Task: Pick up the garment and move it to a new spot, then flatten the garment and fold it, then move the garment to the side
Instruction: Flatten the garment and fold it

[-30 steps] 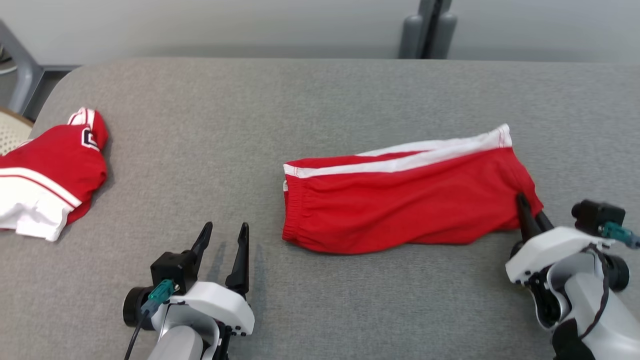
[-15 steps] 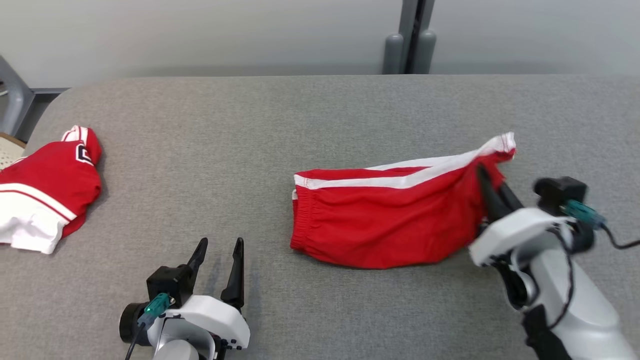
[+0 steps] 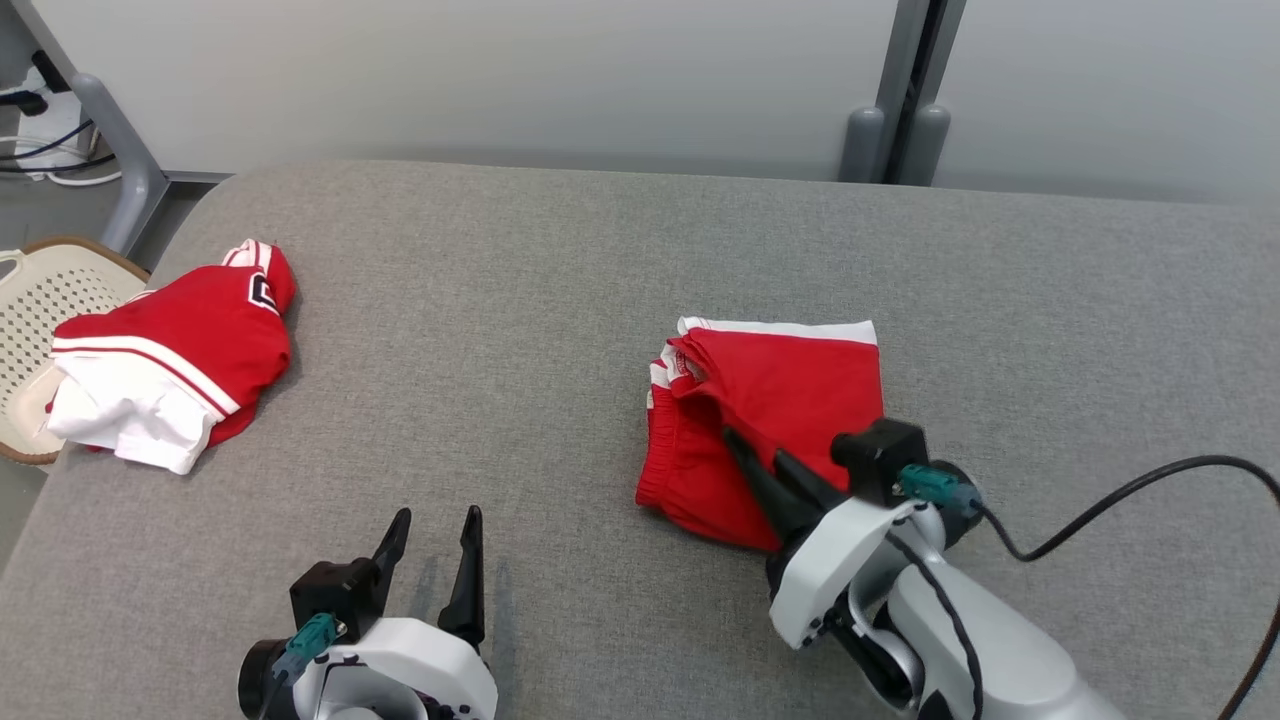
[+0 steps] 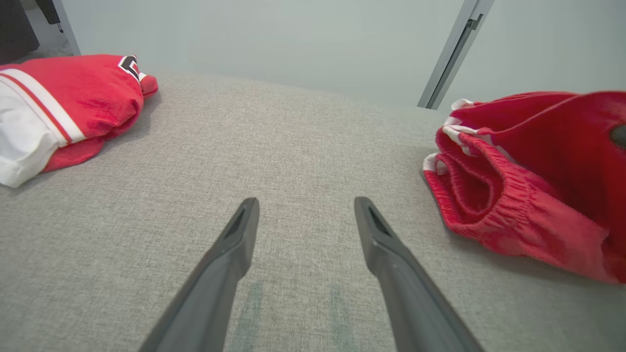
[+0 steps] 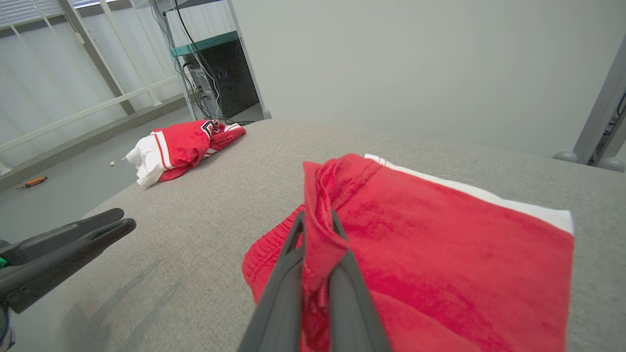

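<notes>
The red shorts (image 3: 780, 400) with a white side stripe lie folded over on themselves at the middle of the grey table (image 3: 560, 280). My right gripper (image 3: 745, 445) is shut on a pinch of their red fabric (image 5: 318, 239), holding the leg end over the waistband side. In the left wrist view the elastic waistband (image 4: 489, 195) bulges at the right. My left gripper (image 3: 435, 520) rests open near the table's front edge, left of the shorts, with nothing between its fingers (image 4: 239, 234).
A second red and white garment (image 3: 175, 350) lies bunched at the table's left edge. A beige perforated basket (image 3: 35, 300) stands beyond that edge. A grey post (image 3: 900, 90) rises behind the table. A black cable (image 3: 1130, 500) trails from my right wrist.
My right gripper has carried the shorts' right end up and leftward over the rest, folding them to about half their length. The head camera has shifted. The left gripper moved a little to the left.
</notes>
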Robot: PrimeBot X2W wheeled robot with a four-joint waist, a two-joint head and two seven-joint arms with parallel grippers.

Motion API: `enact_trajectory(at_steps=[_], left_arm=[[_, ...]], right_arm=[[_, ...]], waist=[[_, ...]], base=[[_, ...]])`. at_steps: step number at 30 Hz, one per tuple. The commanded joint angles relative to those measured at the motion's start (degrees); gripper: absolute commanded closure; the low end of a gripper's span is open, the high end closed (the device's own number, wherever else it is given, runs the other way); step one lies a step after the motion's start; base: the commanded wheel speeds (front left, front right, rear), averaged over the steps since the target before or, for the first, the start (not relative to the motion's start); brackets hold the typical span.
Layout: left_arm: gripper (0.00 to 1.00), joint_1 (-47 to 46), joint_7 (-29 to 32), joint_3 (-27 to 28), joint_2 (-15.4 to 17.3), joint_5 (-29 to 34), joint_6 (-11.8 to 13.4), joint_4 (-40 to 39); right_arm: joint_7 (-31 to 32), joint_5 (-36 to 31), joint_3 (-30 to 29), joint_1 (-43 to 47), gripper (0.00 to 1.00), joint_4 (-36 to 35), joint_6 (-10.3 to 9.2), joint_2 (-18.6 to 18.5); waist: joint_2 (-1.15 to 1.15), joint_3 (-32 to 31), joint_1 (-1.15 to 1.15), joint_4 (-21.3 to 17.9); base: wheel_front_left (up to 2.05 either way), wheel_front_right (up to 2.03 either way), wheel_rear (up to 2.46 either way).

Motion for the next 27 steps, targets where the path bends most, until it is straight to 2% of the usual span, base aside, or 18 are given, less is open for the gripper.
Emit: enact_trajectory(at_steps=[1, 2, 3, 4, 5, 8, 10, 15, 22, 27], left_arm=[[0.0, 0.1, 0.0, 0.2, 0.2, 0.0, 0.2, -0.2], [0.0, 0.3, 0.0, 0.2, 0.2, 0.0, 0.2, -0.2], [0.0, 0.4, 0.0, 0.2, 0.2, 0.1, 0.2, -0.1], [0.0, 0.4, 0.0, 0.3, 0.3, 0.2, 0.2, 0.0], [0.0, 0.4, 0.0, 0.3, 0.2, 0.3, 0.2, 0.1], [0.0, 0.3, 0.0, 0.5, 0.3, 0.4, 0.6, 0.1], [0.0, 0.5, 0.0, 0.9, 0.2, 0.7, 0.9, 0.0], [0.0, 1.1, 0.0, 2.6, 0.3, 1.9, 1.1, -1.3], [0.0, 1.7, 0.0, 4.7, 0.2, 3.7, 1.3, -3.4], [0.0, 2.3, 0.0, 6.0, 0.2, 5.0, 1.2, -4.2]], right_arm=[[-0.3, 1.5, 1.7, 0.8, 1.0, -0.1, 0.0, -0.2], [-0.3, 2.5, 3.9, 0.7, 1.0, -0.3, 0.0, -0.2], [-0.3, 3.5, 5.5, 0.6, 0.75, -0.4, 0.0, -0.2], [-0.3, 4.7, 7.1, 0.5, 0.5, -0.5, 0.0, -0.2], [-0.3, 5.9, 8.3, 0.4, 0.0, -0.7, 0.0, -0.3], [-0.3, 8.3, 10.4, -0.4, 0.0, -1.4, 0.0, -0.2], [-0.3, 7.5, 9.5, -0.9, 0.0, -0.8, 0.0, -0.3], [-0.3, -1.0, -2.4, 1.5, 0.0, 0.6, 0.0, -0.3], [-0.3, -13.8, -21.1, 9.2, 0.0, -3.5, 0.0, -0.3], [-0.2, -19.9, -29.6, 14.2, 0.0, -6.6, 0.0, -0.3]], waist=[[0.0, -0.1, 0.0, 0.5], [0.0, -0.1, 0.0, 0.7], [0.0, -0.1, 0.0, 0.9], [0.0, 0.0, 0.0, 1.0], [0.0, 0.0, 0.0, 1.0], [0.0, 0.0, 0.0, 0.8], [0.0, -0.2, 0.0, 0.2], [0.0, -0.8, 0.0, -2.3], [0.0, -0.7, 0.0, -5.1], [0.0, -0.7, 0.0, -6.3]], base=[[0.0, 0.0, 0.0], [0.0, 0.0, 0.0], [0.0, 0.0, 0.0], [0.0, 0.0, 0.0], [0.0, 0.0, 0.0], [0.0, 0.0, 0.0], [0.0, 0.0, 0.0], [0.0, 0.0, 0.0], [0.0, 0.0, 0.0], [0.0, 0.0, 0.0]])
